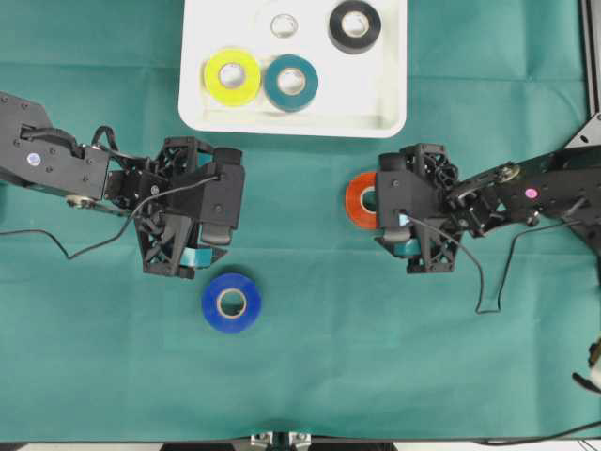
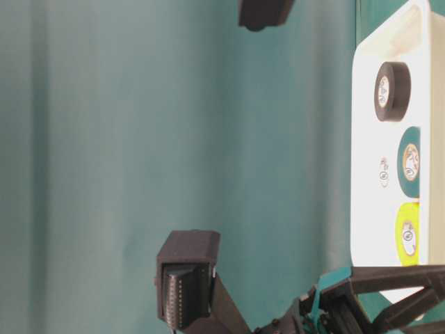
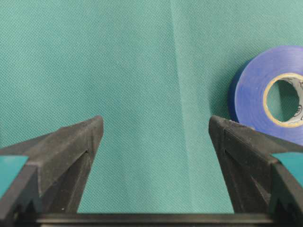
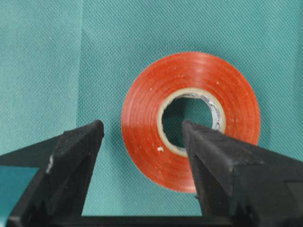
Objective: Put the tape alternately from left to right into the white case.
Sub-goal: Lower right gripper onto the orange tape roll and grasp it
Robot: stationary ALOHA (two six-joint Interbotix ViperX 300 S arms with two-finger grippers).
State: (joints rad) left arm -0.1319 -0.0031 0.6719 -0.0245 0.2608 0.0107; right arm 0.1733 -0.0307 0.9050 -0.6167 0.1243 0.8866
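Observation:
The white case (image 1: 192, 94) lies at the back middle, holding yellow tape (image 1: 232, 75), teal tape (image 1: 291, 83), black tape (image 1: 355, 25) and a small white roll (image 1: 284, 24). Red tape (image 4: 189, 90) lies flat on the green cloth. My right gripper (image 4: 142, 127) stands open above it, one fingertip (image 4: 189, 130) over the roll's hole and the other outside its left edge. Blue tape (image 3: 258, 90) lies flat just beyond the right finger of my open left gripper (image 3: 155, 122), which has only bare cloth between its fingers. In the overhead view the blue tape (image 1: 231, 302) lies in front of the left gripper (image 1: 192, 209).
Green cloth (image 1: 329, 357) covers the table. The right arm (image 1: 507, 193) reaches in from the right edge and the left arm (image 1: 56, 160) from the left. A loose cable (image 1: 484, 282) trails in front of the right arm. The case (image 2: 365, 139) shows at the right of the table-level view.

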